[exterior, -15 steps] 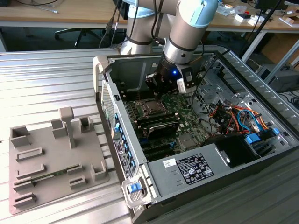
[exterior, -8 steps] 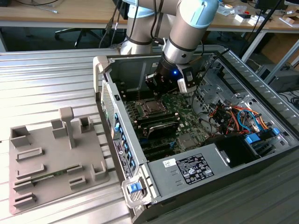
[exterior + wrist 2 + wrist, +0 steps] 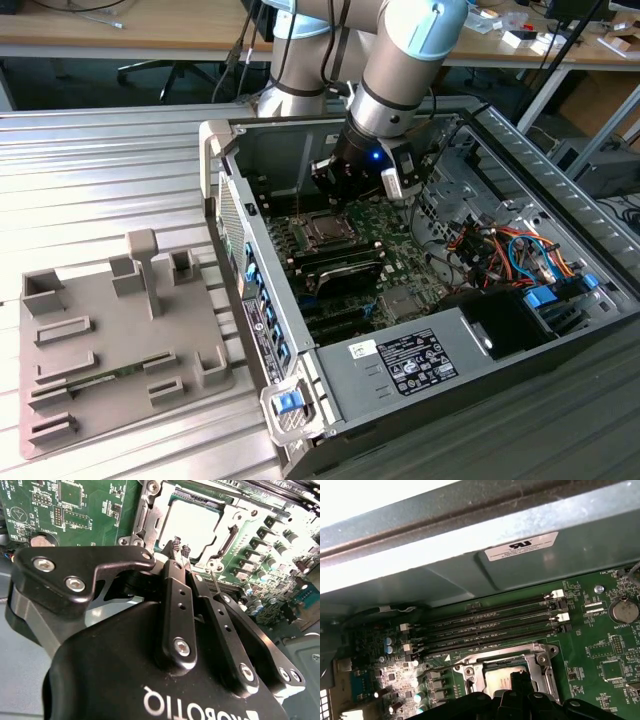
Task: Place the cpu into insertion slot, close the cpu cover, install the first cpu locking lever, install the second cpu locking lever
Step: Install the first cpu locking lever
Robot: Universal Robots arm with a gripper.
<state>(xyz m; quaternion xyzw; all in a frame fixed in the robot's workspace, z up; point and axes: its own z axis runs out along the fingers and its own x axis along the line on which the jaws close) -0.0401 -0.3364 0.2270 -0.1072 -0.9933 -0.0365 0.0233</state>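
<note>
The cpu [image 3: 192, 522] lies in its socket on the green motherboard, silvery top up; it also shows in the first wrist view [image 3: 499, 679]. The cpu cover [image 3: 150, 517], a silvery frame, lies flat around it, its edge seen in the first wrist view [image 3: 540, 655] and the socket in the exterior view [image 3: 323, 232]. My gripper [image 3: 181, 546] hovers just over the socket's edge with its two black fingers pressed together and nothing seen between them. A thin metal lever rod [image 3: 215, 581] sticks up close beside the fingers. In the exterior view the gripper [image 3: 337, 200] hangs just behind the socket.
The open computer case [image 3: 215, 150] walls in the motherboard. Memory slots [image 3: 490, 625] run beside the socket. Bundled cables [image 3: 510, 250] and a power supply [image 3: 400, 360] fill the exterior view's right. A grey fixture plate [image 3: 110, 340] lies outside the case on the exterior view's left.
</note>
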